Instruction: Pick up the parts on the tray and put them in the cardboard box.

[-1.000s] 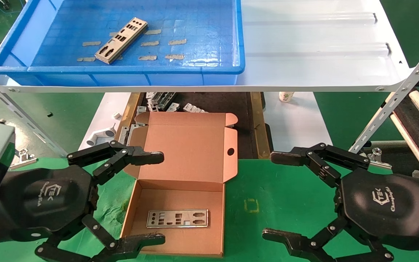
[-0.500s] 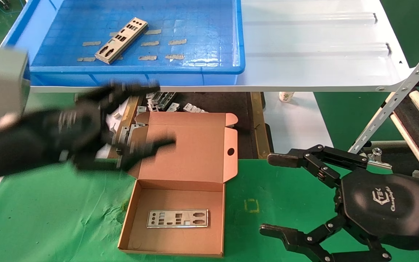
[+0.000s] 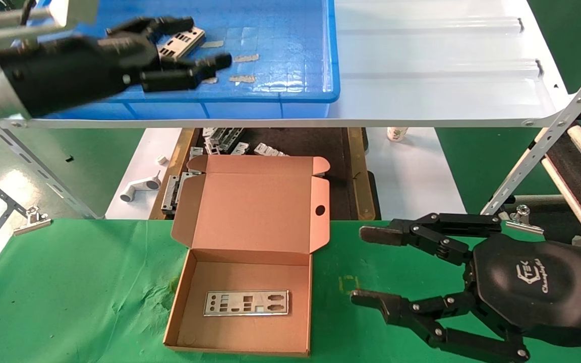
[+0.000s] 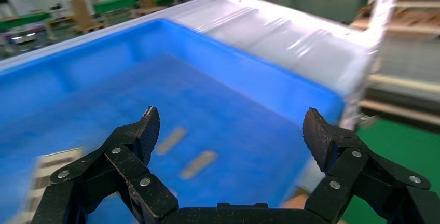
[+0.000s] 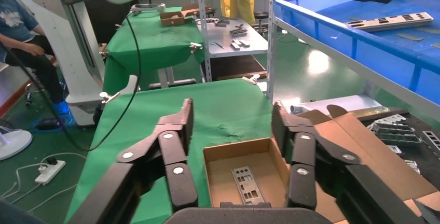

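1. The left hand (image 3: 189,48) is up over the blue tray (image 3: 290,93), which sits on the white shelf (image 3: 421,65). Its fingers are spread open and hold nothing.
2. One silver plate (image 3: 182,41) lies on the tray floor, partly hidden behind the left hand's fingers. From the left wrist view, an end of this plate (image 4: 49,175) shows beside one finger, with beige tape strips (image 4: 197,164) on the blue floor between the open fingers.
3. The cardboard box (image 3: 250,252) stands open on the green table (image 3: 68,292), its lid tilted back with the round hole (image 3: 320,210) near the right edge.
4. A second silver plate (image 3: 246,302) lies flat on the bottom of the box, long side running left to right.
5. The right hand (image 3: 366,267) hovers low over the table just right of the box, fingers open and empty. Its wrist view looks between its fingers at the box (image 5: 244,175) and the plate inside (image 5: 244,182).
6. Behind the box, a dark tray (image 3: 295,146) holds small grey brackets (image 3: 230,141), and a white pipe fitting (image 3: 139,187) lies to the left of it.
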Controlling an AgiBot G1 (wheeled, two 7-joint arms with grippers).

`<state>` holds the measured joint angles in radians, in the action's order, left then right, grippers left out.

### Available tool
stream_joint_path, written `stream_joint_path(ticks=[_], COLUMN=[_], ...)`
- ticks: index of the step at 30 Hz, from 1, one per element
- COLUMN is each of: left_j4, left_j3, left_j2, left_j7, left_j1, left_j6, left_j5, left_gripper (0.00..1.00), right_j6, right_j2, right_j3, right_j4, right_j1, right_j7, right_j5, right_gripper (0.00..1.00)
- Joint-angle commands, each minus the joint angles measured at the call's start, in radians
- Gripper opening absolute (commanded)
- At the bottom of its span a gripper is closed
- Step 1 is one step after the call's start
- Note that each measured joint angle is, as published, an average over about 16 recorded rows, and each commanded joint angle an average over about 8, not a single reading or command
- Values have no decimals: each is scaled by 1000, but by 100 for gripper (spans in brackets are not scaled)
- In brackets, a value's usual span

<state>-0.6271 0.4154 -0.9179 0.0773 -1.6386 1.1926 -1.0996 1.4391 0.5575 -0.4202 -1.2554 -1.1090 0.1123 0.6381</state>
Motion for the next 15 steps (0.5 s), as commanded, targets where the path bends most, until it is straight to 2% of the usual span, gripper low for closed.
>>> stream_joint_path(ticks=[1,9,15], left_j4=[81,342,457], left_j3=[12,70,91], left_j2=[-22,-99,-162], left_j7=[-30,-124,-165], left_j1=[-54,-211,-267], left_j6=[-7,-117,-231], left_j5=[-32,-153,-199], left_gripper=[100,100,100], right_j6=[0,0,0], right_j2=[0,0,0], right_j3=[0,0,0], right_j4=[0,0,0], right_j1=[0,0,0], right_j7=[0,0,0], right_j5=[0,0,0], right_gripper=[0,0,0])
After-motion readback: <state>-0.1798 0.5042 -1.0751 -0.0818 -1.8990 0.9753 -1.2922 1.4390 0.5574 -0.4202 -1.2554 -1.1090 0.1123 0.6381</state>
